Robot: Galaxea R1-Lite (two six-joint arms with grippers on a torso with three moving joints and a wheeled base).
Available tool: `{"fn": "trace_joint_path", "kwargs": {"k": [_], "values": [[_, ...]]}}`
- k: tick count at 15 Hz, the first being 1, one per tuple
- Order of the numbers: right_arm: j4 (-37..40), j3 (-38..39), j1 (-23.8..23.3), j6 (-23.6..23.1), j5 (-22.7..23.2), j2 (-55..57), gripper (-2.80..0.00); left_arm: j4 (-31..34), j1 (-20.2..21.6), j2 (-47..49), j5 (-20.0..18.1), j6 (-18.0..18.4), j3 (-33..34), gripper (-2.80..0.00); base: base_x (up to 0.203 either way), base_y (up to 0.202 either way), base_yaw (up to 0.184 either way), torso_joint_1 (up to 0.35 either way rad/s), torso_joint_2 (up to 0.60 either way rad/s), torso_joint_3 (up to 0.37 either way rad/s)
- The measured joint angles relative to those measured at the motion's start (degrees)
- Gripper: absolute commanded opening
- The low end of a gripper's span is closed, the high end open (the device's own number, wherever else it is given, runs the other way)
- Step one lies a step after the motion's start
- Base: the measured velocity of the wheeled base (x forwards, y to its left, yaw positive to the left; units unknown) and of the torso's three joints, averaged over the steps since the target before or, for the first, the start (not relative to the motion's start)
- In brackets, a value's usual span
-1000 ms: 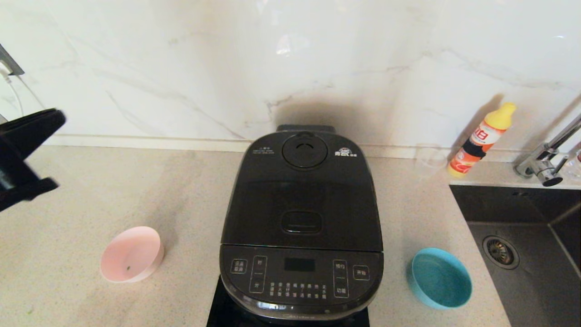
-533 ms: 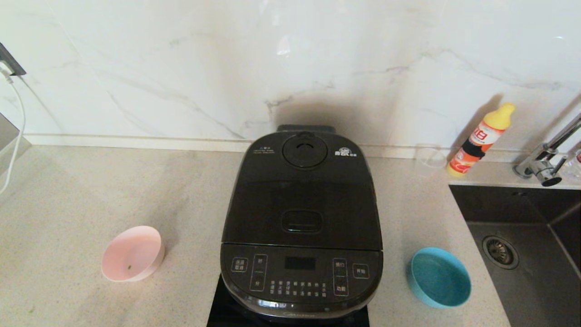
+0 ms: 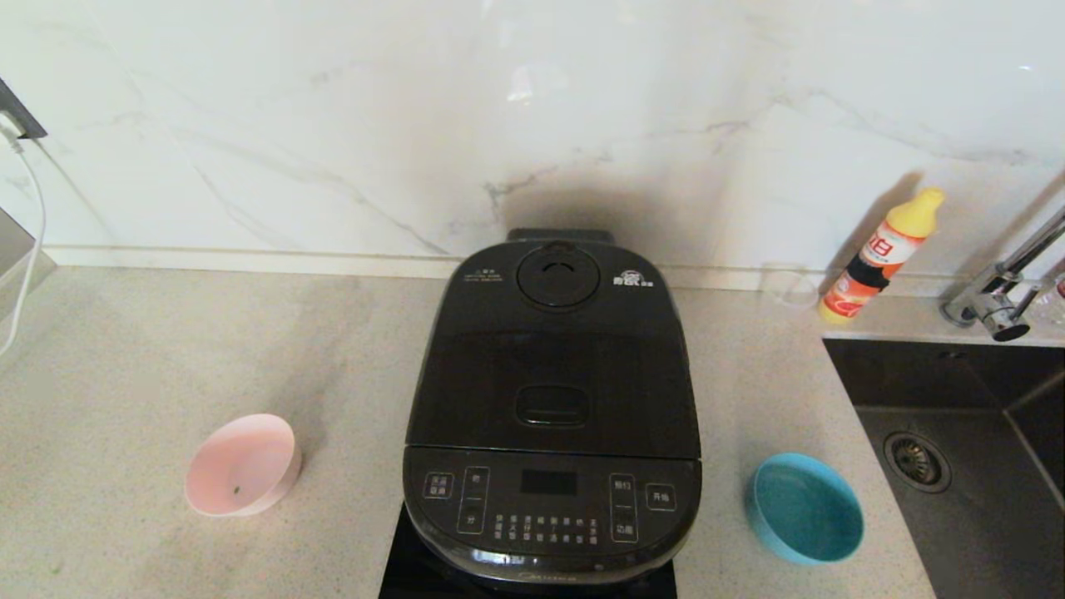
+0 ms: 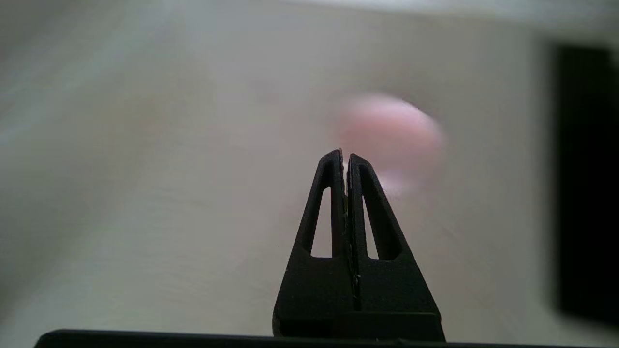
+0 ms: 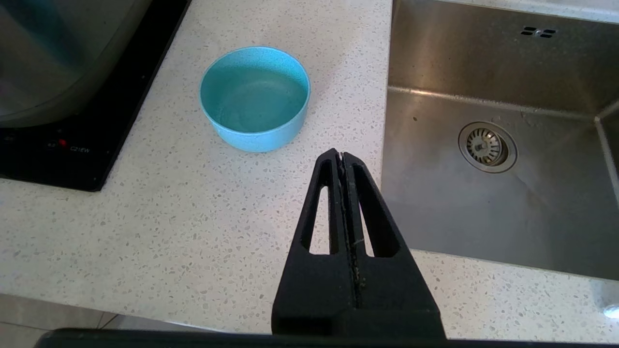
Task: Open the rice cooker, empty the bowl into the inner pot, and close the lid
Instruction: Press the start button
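- Left gripper [image 4: 345, 155]: your left wrist view shows both black fingers pressed flat together with nothing between them. It hangs above the speckled beige stone countertop [image 3: 166, 349], with the small pale pink round bowl [image 4: 389, 137] blurred beyond its tips. The head view does not show this arm.
- Right gripper [image 5: 342, 154]: fingers likewise closed on nothing. It sits parked over the near right countertop, between the teal-blue round bowl [image 5: 255, 96] and the stainless steel sink [image 5: 493, 145].
- Locate the large black rounded-square rice cooker [image 3: 553, 416] at the centre of the counter. Its black hinged lid [image 3: 556, 349] lies fully down, so the inner pot is hidden.
- Locate the pink bowl [image 3: 241, 466] to the left of the cooker, near the front edge, upright and well apart from it. A single dark speck shows inside; otherwise it looks empty.
- Step status, as a judgement: either the lid has yet to be opened or the whole sequence is finished; the near-empty bowl and shut lid favour the latter.
- If opening remains, press the oval latch button [image 3: 552, 406] on the lid with a closed fingertip, then keep the arm out of the lid's upward swing.
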Motion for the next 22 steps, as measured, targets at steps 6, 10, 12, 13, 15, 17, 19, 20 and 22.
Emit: {"fn": "trace_joint_path", "kwargs": {"k": [6, 10, 12, 13, 15, 17, 19, 20, 22], "values": [[0.31, 0.07, 0.00, -1.98, -0.23, 0.00, -2.80, 10.43, -0.11, -7.17, -18.60, -0.32, 0.33, -2.80, 0.000, 0.000, 0.000, 0.000, 0.00, 0.000], [2.15, -3.61, -0.05, -4.30, 0.67, 0.39, -2.80, 10.33, -0.11, -7.86, -17.75, -1.37, 0.38, -2.80, 0.000, 0.000, 0.000, 0.000, 0.00, 0.000], [4.11, -9.53, -0.07, -4.27, 3.50, 3.08, -2.80, 10.34, -0.11, -7.87, -17.71, -1.41, 0.38, -2.80, 0.000, 0.000, 0.000, 0.000, 0.00, 0.000], [4.50, -12.76, -0.10, -4.16, 5.52, 5.83, -2.80, 10.32, -0.11, -7.87, -17.71, -1.41, 0.38, -2.80, 0.000, 0.000, 0.000, 0.000, 0.00, 0.000], [4.93, -19.09, -0.10, -3.89, 9.88, 13.24, -2.80, 10.32, -0.11, -7.90, -17.71, -1.41, 0.38, -2.80, 0.000, 0.000, 0.000, 0.000, 0.00, 0.000], [5.01, -25.73, -0.07, -3.01, 14.22, 23.07, -2.80, 10.32, -0.11, -7.88, -17.75, -1.41, 0.38, -2.80, 0.000, 0.000, 0.000, 0.000, 0.00, 0.000], [5.05, -33.32, 0.70, -1.06, 18.31, 34.52, -2.80, 10.29, -0.11, -7.87, -17.71, -1.42, 0.38, -2.80, 0.000, 0.000, 0.000, 0.000, 0.00, 0.000], [5.03, -37.53, 1.79, 0.47, 19.98, 40.66, -2.80, 10.32, -0.11, -7.87, -17.73, -1.42, 0.38, -2.80, 0.000, 0.000, 0.000, 0.000, 0.00, 0.000], [5.05, -46.07, 5.20, 4.73, 21.94, 52.13, -2.80, 10.32, -0.13, -7.87, -17.73, -1.41, 0.38, -2.80, 0.000, 0.000, 0.000, 0.000, 0.00, 0.000]]}}
